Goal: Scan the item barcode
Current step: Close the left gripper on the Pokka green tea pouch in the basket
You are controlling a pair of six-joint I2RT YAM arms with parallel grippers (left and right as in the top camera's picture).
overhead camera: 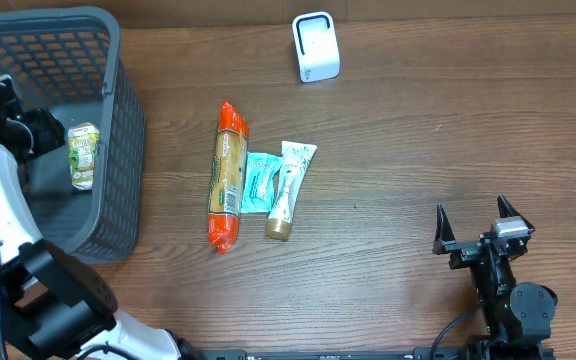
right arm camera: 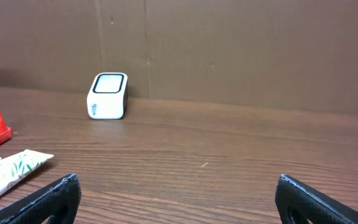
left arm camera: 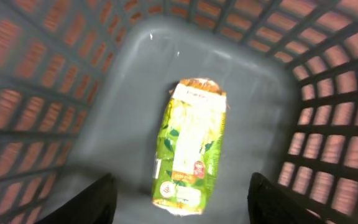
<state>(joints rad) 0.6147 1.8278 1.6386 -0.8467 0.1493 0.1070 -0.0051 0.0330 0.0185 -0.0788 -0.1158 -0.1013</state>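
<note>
Packet (overhead camera: pixel 84 155) is lying in basket (overhead camera: pixel 126 170) at worktop (overhead camera: pixel 418 150) left. Roll (overhead camera: pixel 226 175), sachet (overhead camera: pixel 260 182), tube (overhead camera: pixel 288 188) are lying side by side mid-worktop. Scanner (overhead camera: pixel 315 47) is standing behind them.

- Basket (left arm camera: pixel 123 118): grey plastic, seen from inside; lattice walls on all sides, smooth floor.
- Packet (left arm camera: pixel 189 146): green and yellow, printed, lying flat on the basket floor, long axis running near to far, slightly tilted.
- Left gripper (left arm camera: pixel 182 208): two dark fingers (left arm camera: pixel 92 202) at the lower edge, spread wide, above the packet and clear of it.
- Reddish-brown surface (left arm camera: pixel 5 106): visible through the lattice openings.
</note>
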